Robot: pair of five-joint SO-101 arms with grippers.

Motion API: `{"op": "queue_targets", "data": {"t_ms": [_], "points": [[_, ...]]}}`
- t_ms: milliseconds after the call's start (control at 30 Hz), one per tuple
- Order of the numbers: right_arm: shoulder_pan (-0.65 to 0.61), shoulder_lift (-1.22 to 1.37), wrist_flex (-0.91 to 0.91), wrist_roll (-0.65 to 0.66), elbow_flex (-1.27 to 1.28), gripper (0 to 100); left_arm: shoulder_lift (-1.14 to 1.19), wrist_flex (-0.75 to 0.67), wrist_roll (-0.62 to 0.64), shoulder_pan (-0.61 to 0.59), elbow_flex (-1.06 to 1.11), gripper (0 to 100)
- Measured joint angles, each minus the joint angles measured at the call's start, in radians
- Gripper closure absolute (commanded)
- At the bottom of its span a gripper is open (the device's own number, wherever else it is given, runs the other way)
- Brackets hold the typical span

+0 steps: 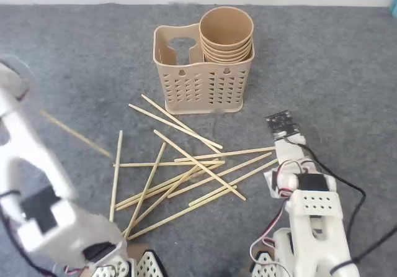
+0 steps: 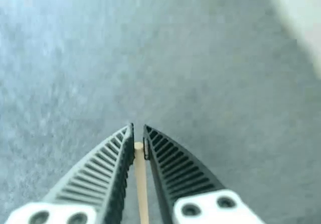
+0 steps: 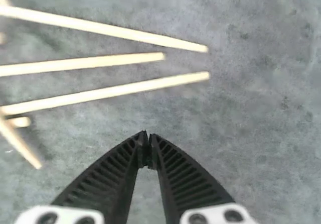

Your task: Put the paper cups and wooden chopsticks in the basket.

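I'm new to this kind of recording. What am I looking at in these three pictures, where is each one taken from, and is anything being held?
These are two small robot arms side by side at a table. One picture looks down from a fixed camera above. The other two come from a camera on each arm's wrist, looking along its gripper. On the grey surface stands a basket with a stack of paper cups in one compartment. Loose wooden chopsticks lie scattered between it and the arms. The left gripper is shut on one chopstick. The right gripper is shut and holds nothing, near some chopstick ends.
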Motion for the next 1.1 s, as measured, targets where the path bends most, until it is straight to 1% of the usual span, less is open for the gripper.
{"op": "queue_targets", "data": {"t_ms": [100, 200, 333, 467, 567, 633, 733, 833, 967, 1100], "points": [[-0.069, 0.0, 0.003, -0.006, 0.0, 99.0, -0.127, 0.0, -0.003, 0.029, -0.044, 99], [-0.158, -0.002, 0.049, -0.006, -0.025, 98.7, -0.238, 0.0, -0.003, 0.049, -0.08, 99], [-0.313, -0.002, 0.094, 0.014, -0.081, 98.5, -0.351, -0.018, -0.003, 0.057, -0.095, 99], [-0.476, -0.002, 0.103, 0.055, -0.149, 92.0, -0.428, -0.038, -0.009, 0.054, -0.095, 99], [-0.563, -0.002, 0.103, 0.06, -0.209, 86.9, -0.465, -0.041, -0.038, 0.012, -0.095, 99], [-0.609, -0.002, 0.087, 0.06, -0.244, 85.5, -0.491, -0.041, -0.043, -0.028, -0.094, 99], [-0.66, 0.005, 0.026, 0.023, -0.281, 85.4, -0.531, -0.054, -0.061, -0.117, -0.066, 99], [-0.667, 0.075, -0.066, -0.011, -0.325, 85.4, -0.565, -0.097, -0.112, -0.187, 0.012, 99], [-0.677, 0.27, -0.193, -0.04, -0.413, 85.4, -0.598, -0.206, -0.155, -0.258, 0.181, 99], [-0.677, 0.529, -0.255, -0.048, -0.54, 85.4, -0.649, -0.362, -0.172, -0.321, 0.371, 99]]}}
